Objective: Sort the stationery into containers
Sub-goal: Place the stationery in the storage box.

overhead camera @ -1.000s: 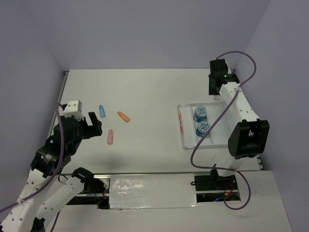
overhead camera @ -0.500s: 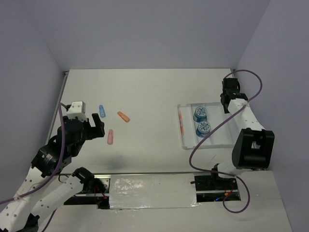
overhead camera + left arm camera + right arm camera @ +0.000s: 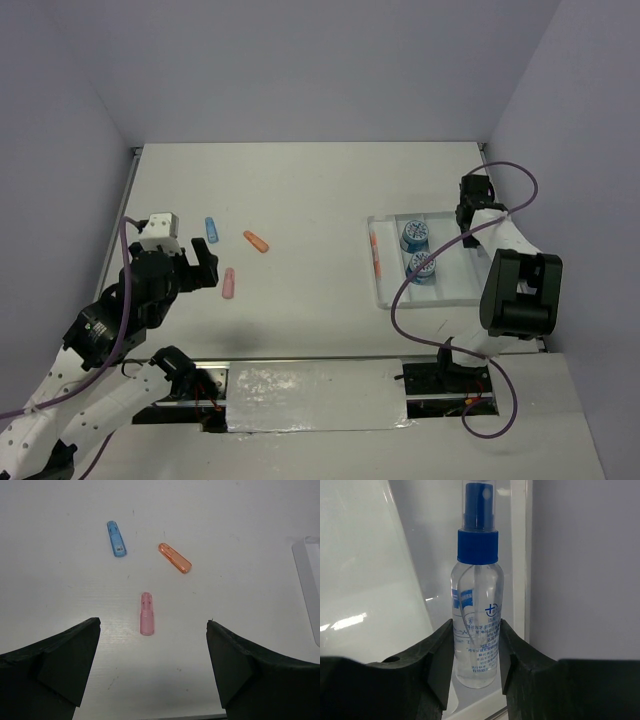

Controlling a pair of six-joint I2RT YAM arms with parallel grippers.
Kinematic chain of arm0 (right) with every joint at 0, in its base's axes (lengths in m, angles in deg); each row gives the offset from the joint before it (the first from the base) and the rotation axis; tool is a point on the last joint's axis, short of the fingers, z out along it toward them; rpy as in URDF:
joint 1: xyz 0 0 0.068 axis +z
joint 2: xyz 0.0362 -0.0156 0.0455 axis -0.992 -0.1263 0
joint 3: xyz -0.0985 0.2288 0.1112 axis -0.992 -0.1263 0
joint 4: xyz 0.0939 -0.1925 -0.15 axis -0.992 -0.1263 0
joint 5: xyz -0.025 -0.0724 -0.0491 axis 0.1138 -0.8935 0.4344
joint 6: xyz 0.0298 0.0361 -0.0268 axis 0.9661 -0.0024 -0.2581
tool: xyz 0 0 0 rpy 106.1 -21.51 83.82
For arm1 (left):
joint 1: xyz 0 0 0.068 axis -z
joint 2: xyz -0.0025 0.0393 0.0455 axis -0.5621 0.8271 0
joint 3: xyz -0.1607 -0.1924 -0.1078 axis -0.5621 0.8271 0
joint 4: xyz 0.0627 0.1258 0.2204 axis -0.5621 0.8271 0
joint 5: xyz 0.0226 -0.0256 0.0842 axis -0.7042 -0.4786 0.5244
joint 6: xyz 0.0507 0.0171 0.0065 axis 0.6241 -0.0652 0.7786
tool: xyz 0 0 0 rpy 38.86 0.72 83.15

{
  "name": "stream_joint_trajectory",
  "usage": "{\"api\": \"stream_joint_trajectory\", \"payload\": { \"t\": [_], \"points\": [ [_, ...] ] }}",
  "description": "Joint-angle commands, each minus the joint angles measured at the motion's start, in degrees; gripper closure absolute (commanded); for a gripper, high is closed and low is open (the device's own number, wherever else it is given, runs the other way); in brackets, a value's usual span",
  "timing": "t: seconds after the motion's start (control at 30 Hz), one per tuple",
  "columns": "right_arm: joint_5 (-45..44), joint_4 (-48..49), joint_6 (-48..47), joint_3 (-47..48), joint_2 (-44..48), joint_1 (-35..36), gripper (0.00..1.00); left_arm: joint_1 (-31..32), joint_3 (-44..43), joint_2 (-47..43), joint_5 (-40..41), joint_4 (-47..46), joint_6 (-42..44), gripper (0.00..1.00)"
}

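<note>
- Spray bottle (image 3: 477, 610), clear with a blue cap: clamped roughly flat between the partly closed fingers of the right tool (image 3: 476, 652), at the right end of the white tray (image 3: 385, 300).
- Tray contents: two blue-white rolls (image 3: 414, 235); orange pen (image 3: 376, 254) in the left slot.
- Purple cable (image 3: 445, 255): crosses the tray beside the near roll.
- Counter (image 3: 300, 190), left part: blue capsule (image 3: 116, 538), orange capsule (image 3: 175, 557) and pink capsule (image 3: 146, 613), lying apart from one another.
- Left tool (image 3: 203, 265): wide open and empty, beside the pink capsule.
</note>
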Motion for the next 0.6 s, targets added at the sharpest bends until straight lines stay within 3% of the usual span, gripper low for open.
{"api": "stream_joint_trajectory", "payload": {
  "t": [0.0, 0.1, 0.13, 0.17, 0.37, 0.57],
  "points": [
    [-1.34, 3.95, 1.32, -1.30, 0.35, -0.67, 0.56, 0.42, 0.00, -0.20, 1.67, -1.01, -0.56, 0.01],
    [-0.20, 2.64, 2.11, 0.09, -1.14, -0.67, 0.43, 0.50, -0.09, -0.11, 1.84, -0.92, -0.64, 0.01],
    [-0.02, 1.41, 2.46, 1.84, -1.49, -0.67, 0.20, 0.50, 0.00, 0.07, 1.93, -0.92, -0.65, 0.01],
    [0.33, 0.53, 2.99, 2.73, -1.93, -0.59, 0.04, 0.50, 0.00, -0.02, 1.84, -0.84, -0.73, 0.01],
    [2.07, -4.39, 6.06, 10.27, -1.85, -1.03, 0.00, 0.59, -0.09, -0.11, 2.19, -0.75, -0.82, 0.01],
    [3.15, -10.28, 12.38, 21.27, 5.00, 0.03, 0.00, 0.59, -0.18, -0.81, 2.98, -0.40, -1.17, 0.01]
  ]
}}
